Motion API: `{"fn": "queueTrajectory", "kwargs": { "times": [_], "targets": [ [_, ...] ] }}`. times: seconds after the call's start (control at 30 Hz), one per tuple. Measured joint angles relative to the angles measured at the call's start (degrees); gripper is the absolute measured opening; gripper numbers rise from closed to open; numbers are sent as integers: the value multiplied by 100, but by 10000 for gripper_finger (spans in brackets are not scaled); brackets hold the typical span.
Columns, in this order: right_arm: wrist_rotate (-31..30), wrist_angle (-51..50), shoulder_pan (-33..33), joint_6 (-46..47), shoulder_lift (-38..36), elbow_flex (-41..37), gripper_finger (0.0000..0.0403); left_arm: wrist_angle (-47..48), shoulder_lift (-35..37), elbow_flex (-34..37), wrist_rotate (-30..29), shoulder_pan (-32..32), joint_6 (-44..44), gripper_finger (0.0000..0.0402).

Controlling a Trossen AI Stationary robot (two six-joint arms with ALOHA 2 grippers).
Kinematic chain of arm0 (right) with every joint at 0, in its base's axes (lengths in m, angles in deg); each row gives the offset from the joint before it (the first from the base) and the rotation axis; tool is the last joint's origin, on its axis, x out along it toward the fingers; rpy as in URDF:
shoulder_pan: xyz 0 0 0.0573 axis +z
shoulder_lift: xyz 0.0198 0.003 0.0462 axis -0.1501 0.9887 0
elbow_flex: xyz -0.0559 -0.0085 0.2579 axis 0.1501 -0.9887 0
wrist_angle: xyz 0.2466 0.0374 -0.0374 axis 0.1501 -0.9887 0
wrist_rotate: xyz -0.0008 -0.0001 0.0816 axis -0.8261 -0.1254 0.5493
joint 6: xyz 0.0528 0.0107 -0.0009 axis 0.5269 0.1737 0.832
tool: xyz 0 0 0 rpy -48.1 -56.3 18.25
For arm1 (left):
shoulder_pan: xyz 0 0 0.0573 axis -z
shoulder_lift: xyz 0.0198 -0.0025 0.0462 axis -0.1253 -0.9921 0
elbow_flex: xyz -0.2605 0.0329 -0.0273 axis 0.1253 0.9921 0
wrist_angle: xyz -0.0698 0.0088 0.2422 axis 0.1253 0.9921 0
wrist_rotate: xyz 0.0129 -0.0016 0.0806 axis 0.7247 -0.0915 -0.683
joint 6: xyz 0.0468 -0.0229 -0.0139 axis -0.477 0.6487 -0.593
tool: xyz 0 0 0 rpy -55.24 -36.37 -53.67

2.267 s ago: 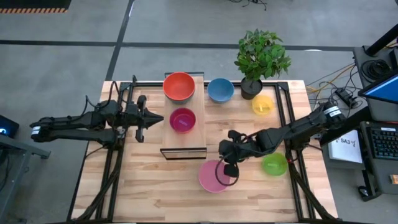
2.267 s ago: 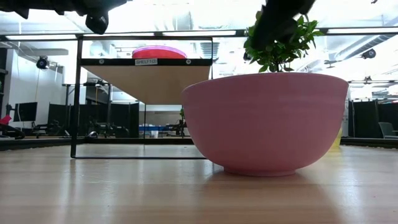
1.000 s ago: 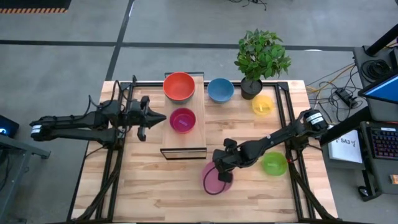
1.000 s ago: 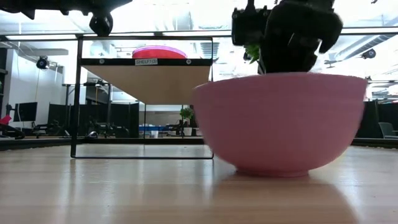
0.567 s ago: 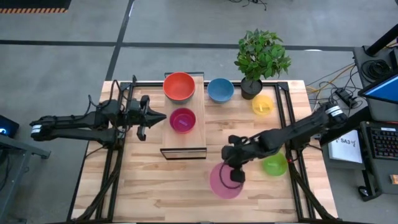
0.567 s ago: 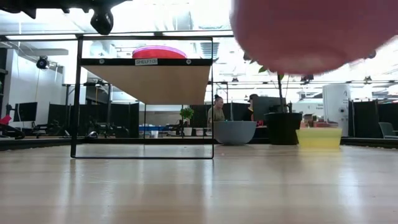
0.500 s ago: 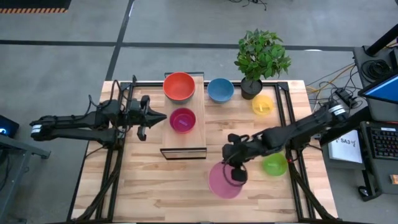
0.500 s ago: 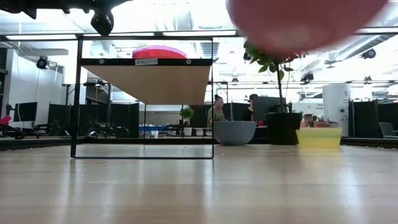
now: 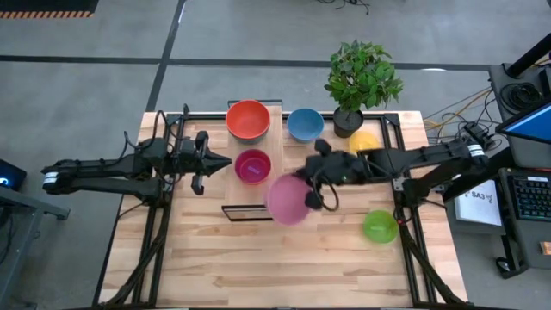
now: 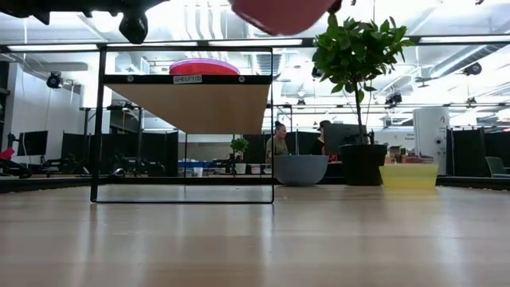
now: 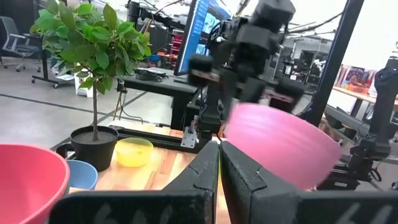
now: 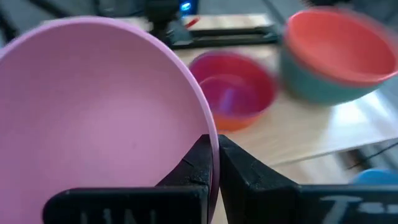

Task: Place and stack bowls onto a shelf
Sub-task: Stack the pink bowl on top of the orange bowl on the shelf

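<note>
1. My right fingers [image 12: 211, 163] are pinched tight on the rim of the pink bowl [image 9: 287, 200], and the big change is that this bowl is no longer on the surface: a moment ago it sat low near the front edge, and now it hangs in the air at the shelf's [image 9: 275, 138] near end.
2. From table height only the bowl's underside [image 10: 283, 14] shows at the very top, well clear of the wood.
3. On the shelf, the red bowl [image 9: 248, 120] rests nested in a teal bowl [image 12: 323, 87] at the far end, with the purple bowl [image 9: 253, 165] nearer me.
4. The blue bowl [image 9: 306, 124], yellow bowl [image 9: 363, 143] and green bowl [image 9: 380, 226] are not yet shelved.
5. My left fingers [image 11: 219, 163] are closed on nothing, waiting just beside the shelf.
6. I judge the lift done; what remains is carrying the pink bowl over the plank and setting it down.
</note>
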Motion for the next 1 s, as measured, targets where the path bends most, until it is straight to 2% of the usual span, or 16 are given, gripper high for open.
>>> {"fn": "queueTrajectory", "kwargs": {
  "times": [0.27,0.73,1.0],
  "targets": [
    [-197,167,-977,-412,585,932,9,-158,77,0,-173,-1,-393,0],
    [-190,207,-2576,-87,2166,3000,9,-724,165,0,-2107,-9,-1407,0],
    [-135,-635,-2936,-149,3240,4376,9,-622,76,-239,-2157,-38,-1712,0]
  ]
}}
